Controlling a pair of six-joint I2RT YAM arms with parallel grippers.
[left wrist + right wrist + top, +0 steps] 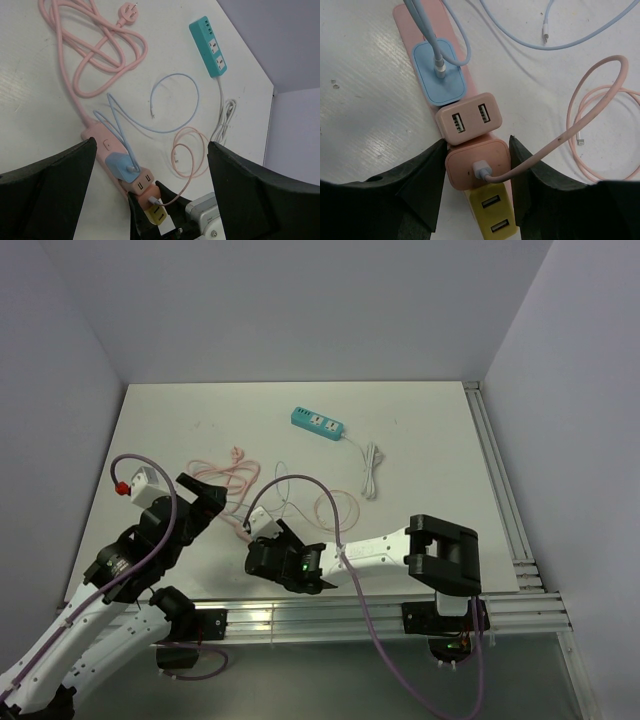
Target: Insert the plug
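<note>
While the right gripper (476,160) pinches the pink charger (469,167), which sits on the pink power strip (400,22) between a two-port adapter (468,119) and a yellow adapter (492,210), a skewed push may jam it against them or slide the strip. The left gripper (152,150) hangs spread wide, bracing nothing. The white table (420,420) is smooth, cable-strewn, and enclosed by plain pale walls (300,310).

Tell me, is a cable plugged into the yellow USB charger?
No, both ports of the yellow USB charger sit empty; the pink cable plugs into the pink charger next to it.
</note>
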